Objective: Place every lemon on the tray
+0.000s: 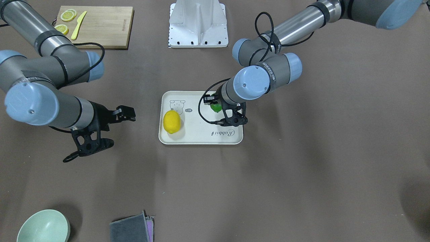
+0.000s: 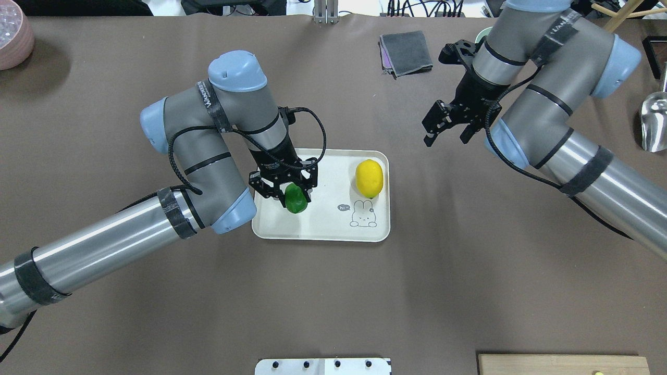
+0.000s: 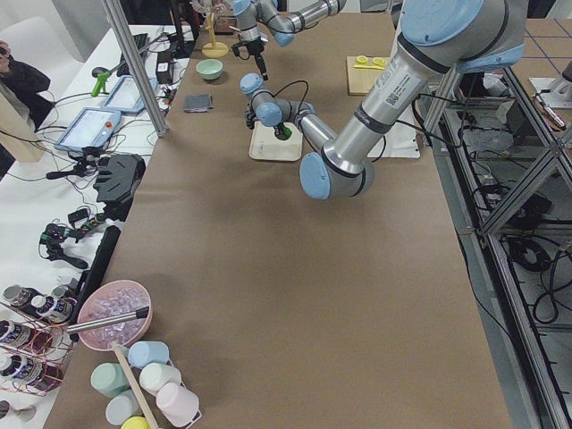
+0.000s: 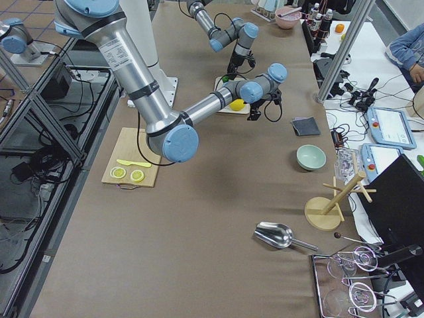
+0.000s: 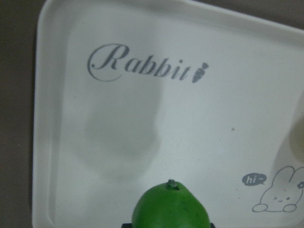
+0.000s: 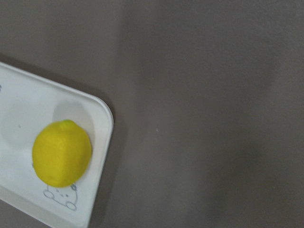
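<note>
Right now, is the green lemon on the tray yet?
Not released: the left hand grips the green lemon over the tray; touching it, cannot tell.

Filmed from overhead, steeply from across, both ends of the brown table (image 2: 333, 302), plus two close wrist cams, all catching the cream-white rectangular plastic tray (image 2: 323, 224).

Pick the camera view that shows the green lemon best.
Overhead exterior: nearly the whole green lemon shows in the left gripper, over the tray. The left wrist view is close but crops it at the frame's edge. Front-facing shows only a sliver behind the wrist; the side views, a tiny speck; the right wrist view, nothing.
</note>
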`<state>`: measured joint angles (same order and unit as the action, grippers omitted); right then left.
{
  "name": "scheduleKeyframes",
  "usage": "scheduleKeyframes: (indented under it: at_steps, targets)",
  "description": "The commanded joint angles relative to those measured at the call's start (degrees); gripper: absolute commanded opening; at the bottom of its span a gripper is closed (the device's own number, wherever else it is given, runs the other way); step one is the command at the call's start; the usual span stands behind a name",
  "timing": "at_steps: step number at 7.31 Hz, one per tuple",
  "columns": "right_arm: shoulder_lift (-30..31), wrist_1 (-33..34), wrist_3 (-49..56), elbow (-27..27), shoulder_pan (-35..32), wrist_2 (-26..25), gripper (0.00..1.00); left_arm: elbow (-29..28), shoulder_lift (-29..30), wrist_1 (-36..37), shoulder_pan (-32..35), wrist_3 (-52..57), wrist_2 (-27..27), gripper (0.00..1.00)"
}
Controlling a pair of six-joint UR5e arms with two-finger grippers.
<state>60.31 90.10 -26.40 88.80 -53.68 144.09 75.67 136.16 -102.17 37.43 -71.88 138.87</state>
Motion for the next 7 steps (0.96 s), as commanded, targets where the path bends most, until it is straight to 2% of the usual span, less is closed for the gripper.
scheduleKeyframes:
  at_steps: [1, 2, 3, 4, 5, 6, 7]
  targets:
    - [9.71, -0.02, 9.93, 9.26, -1.94, -2.84, 0.99, -2.09, -0.54, -2.85, 0.45, 1.29, -0.53, 0.00]
    - [13.48, 0.07, 12.66, 10.33, -6.04, -3.03, 0.99, -2.45, -0.54, -2.86, 0.63, 1.31, -2.27, 0.31]
    - [18.48, -0.02, 13.04, 14.08, -8.00, -3.03, 0.99, -2.54, -0.54, -2.68, 1.06, 1.31, -2.99, 0.97]
    - [22.01, -0.02, 13.65, 16.56, -8.97, -3.12, 0.99, -2.54, -0.54, -2.42, 1.68, 1.31, -2.99, 0.98]
    - [24.05, -0.02, 17.14, 16.41, -11.59, -3.03, 0.99, -2.28, -0.63, -2.16, 2.64, 1.22, -2.99, 0.98]
    - [25.11, -0.02, 17.61, 14.23, -15.62, -3.03, 0.99, -0.28, -3.06, -1.89, 4.48, 1.30, -2.91, 0.98]
    - [25.65, 0.24, 17.87, 12.56, -17.92, -3.38, 0.99, 4.44, -8.40, -1.89, 7.54, 1.31, -3.86, 0.98]
